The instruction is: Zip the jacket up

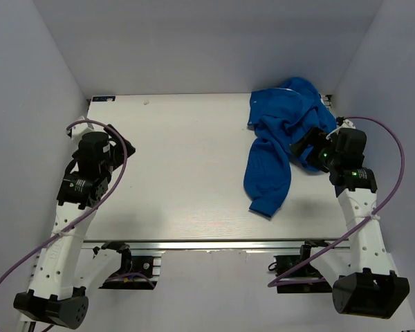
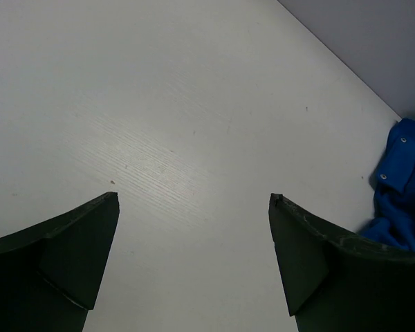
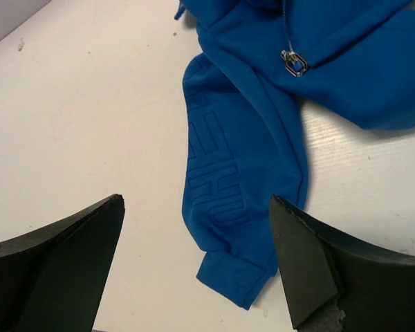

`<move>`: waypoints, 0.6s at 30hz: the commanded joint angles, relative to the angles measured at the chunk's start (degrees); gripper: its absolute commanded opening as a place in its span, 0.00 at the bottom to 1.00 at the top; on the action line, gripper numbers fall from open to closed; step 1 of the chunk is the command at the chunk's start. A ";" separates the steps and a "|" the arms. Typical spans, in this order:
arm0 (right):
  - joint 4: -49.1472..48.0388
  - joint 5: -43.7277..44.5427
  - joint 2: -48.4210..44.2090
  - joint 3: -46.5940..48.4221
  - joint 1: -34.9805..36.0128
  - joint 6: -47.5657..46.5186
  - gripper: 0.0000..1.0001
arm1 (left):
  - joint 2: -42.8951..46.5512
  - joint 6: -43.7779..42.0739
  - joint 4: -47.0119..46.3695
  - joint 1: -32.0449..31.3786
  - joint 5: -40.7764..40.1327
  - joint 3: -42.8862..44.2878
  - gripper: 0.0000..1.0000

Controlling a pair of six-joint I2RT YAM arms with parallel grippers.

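Observation:
The royal-blue jacket (image 1: 280, 135) lies crumpled at the far right of the white table (image 1: 180, 166), with one sleeve (image 1: 266, 183) stretched toward the near edge. The right wrist view shows that sleeve (image 3: 238, 145) with raised lettering, its cuff (image 3: 238, 277), and a metal zipper pull (image 3: 294, 62) on the bunched body. My right gripper (image 1: 306, 149) hovers open over the right part of the jacket; its jaws (image 3: 196, 200) frame the sleeve without touching it. My left gripper (image 1: 126, 147) stays open at the table's left side over bare wood (image 2: 194, 200). Only a jacket edge with snaps (image 2: 403, 176) shows there.
Pale walls close in the table on the left, right and back. A metal rail (image 1: 207, 244) runs along the near edge between the arm bases. Purple cables (image 1: 391, 149) loop off both arms.

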State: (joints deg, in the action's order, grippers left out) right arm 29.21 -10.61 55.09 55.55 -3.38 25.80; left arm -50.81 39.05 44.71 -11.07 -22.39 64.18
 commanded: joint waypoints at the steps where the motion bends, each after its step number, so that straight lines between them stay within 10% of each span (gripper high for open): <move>1: -4.42 -1.96 -1.13 0.70 -0.23 -1.46 0.89 | 0.98 0.42 0.29 0.26 1.12 -0.46 0.98; 8: -10.40 -5.57 3.86 2.71 -0.23 -0.13 0.89 | -3.23 -0.46 0.03 0.26 1.65 0.06 0.98; 18: -7.42 14.03 29.96 28.10 -0.31 -18.49 0.89 | -6.76 -3.10 -6.73 0.26 0.16 1.03 0.98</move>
State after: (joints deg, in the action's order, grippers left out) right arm 23.42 -3.16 78.96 76.42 -3.38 15.94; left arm -57.12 37.32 42.11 -11.07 -21.65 64.03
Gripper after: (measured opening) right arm 0.895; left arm 0.981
